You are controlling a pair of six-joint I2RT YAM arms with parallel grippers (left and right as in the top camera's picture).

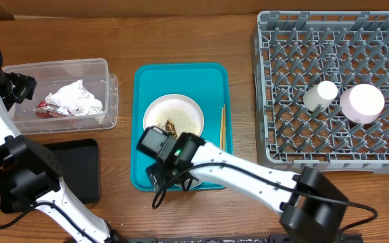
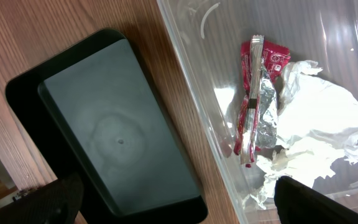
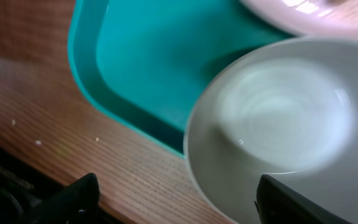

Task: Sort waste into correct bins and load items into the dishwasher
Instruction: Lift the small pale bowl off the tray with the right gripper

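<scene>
Both claws are spread: right claw (image 3: pixel 173 202) straddles the rim of the light grey bowl (image 3: pixel 278 118) at the teal tray (image 3: pixel 142 68)'s near edge; left claw (image 2: pixel 179 196) hangs over the clear tub (image 2: pixel 197 106) holding napkins (image 2: pixel 322 130).

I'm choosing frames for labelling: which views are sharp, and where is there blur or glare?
Overhead: sharp and evenly lit, dish rack pegs crisp. Left wrist: sharp, with a dull sheen on the black tray and glints on the clear tub. Right wrist: soft, grey bowl and teal tray smeared.
</scene>
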